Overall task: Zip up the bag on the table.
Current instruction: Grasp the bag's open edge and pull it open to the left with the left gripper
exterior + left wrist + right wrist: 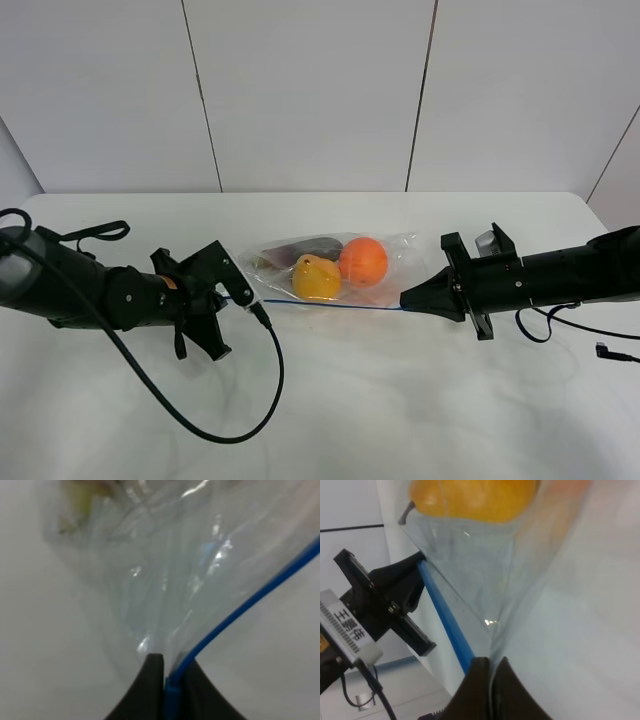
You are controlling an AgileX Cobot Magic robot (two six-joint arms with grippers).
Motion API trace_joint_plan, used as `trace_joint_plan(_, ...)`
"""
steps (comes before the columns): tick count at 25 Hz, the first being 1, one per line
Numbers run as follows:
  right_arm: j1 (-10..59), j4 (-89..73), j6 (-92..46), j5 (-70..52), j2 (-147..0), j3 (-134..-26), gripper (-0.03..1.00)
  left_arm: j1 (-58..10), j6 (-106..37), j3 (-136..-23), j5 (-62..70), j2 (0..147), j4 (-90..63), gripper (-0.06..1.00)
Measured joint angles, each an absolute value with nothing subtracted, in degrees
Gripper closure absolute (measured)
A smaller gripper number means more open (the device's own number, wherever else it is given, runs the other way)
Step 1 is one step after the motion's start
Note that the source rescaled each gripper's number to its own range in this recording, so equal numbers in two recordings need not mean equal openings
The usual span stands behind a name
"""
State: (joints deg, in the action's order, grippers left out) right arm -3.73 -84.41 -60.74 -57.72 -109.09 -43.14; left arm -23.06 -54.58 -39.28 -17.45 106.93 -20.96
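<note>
The clear crinkly bag point(385, 262) lies in the middle of the white table point(430, 420). An orange ball point(363, 260), a yellow fruit point(316, 279) and a dark item point(300, 249) show through it. Its thin blue zipper strip point(320, 303) runs along the near edge, stretched between the two grippers. My left gripper point(243, 296) is shut on the strip's left end; in the left wrist view the black fingers point(150, 680) pinch the blue strip point(240, 610). At the right end, my right gripper point(406, 298) is shut on the bag's corner point(495, 630) beside the strip point(447, 625).
A black cable point(268, 395) loops over the table in front of the left arm. Another cable with a plug point(605, 349) lies beside the right arm. White wall panels point(310, 90) stand behind the table's far edge.
</note>
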Motion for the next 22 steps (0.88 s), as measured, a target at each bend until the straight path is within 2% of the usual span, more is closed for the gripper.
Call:
trace_joint_plan(14,-3.7,-84.4,-60.7,-57.9,-109.1,-43.1,0.97,-22.6,-54.6,-39.3,-17.5,106.9,-21.7,0.94)
trace_joint_plan(16,-3.7,-84.3,-60.7,-57.9,-109.1,-43.1,0.97,-22.6,-54.6,-39.3,-17.8,106.9,-24.4,0.91)
trace_joint_plan(18,-4.0,-83.7,-60.7,-57.3,-109.1,-43.1,0.97,-22.0,-54.6,-39.2,-18.9,106.9,-28.3,0.82)
trace_joint_plan(20,-4.0,-83.5,-60.7,-56.8,-109.1,-43.1,0.97,-21.6,-54.6,-39.2,-19.7,106.9,-30.8,0.66)
trace_joint_plan(22,-4.0,-83.5,-60.7,-56.7,-109.1,-43.1,0.97,-21.6,-54.6,-39.2,-19.8,106.9,-31.5,0.44)
